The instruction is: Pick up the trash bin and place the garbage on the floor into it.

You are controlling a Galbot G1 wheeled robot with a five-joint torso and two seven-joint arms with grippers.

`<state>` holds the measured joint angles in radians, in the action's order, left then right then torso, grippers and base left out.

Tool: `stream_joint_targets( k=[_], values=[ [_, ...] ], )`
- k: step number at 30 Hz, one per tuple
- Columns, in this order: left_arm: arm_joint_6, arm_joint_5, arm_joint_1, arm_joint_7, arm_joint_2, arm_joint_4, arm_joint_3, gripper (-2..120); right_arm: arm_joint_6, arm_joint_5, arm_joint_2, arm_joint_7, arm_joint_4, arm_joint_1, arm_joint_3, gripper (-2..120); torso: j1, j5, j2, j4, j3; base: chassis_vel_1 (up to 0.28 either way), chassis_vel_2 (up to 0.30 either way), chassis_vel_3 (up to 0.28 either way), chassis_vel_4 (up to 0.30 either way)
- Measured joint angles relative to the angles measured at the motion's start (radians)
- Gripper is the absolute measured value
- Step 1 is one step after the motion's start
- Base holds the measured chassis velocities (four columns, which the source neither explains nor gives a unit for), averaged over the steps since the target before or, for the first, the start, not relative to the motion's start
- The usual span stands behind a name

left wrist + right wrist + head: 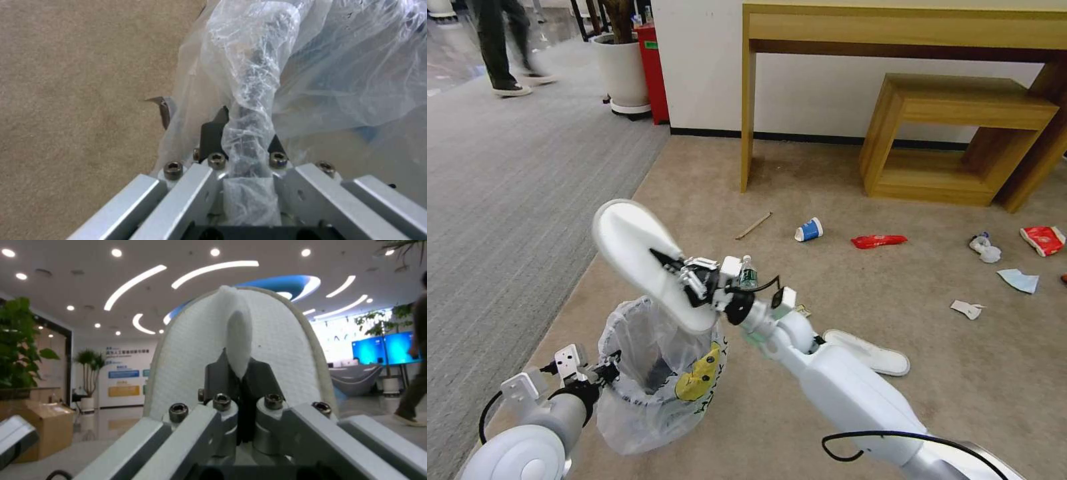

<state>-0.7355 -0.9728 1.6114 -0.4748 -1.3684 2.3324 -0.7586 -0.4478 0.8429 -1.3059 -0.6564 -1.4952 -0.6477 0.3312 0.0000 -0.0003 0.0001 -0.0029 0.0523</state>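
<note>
Two tools engaged: left tool [608,371], lower left of the head view, pinches the bagged rim of the trash bin [657,380], its fingers well above the floor [840,293]; right tool [668,265], mid-frame, is clamped on one white slipper [640,257], tilted over the bin's mouth. Remaining garbage on the carpet: second slipper [870,352] lower centre, small bottle [748,272] behind the right wrist, wooden stick [753,226], paper cup [808,230], red wrapper [878,241], second red wrapper [1043,239], tissue [967,309] and blue mask [1018,280] toward the right edge
</note>
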Motion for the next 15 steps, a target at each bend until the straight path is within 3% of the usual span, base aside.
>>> stream_joint_targets(
  k=[15],
  values=[
    [0.000, -0.022, 0.010, -0.003, 0.010, 0.027, -0.017, 1, -0.045, -0.043, -0.071, -0.009, 0.127, 0.039, 0.086, 0, 0.000, 0.0002, 0.000, 0.0002, 0.000, 0.000, 0.000, 0.000, 0.000]
  ],
)
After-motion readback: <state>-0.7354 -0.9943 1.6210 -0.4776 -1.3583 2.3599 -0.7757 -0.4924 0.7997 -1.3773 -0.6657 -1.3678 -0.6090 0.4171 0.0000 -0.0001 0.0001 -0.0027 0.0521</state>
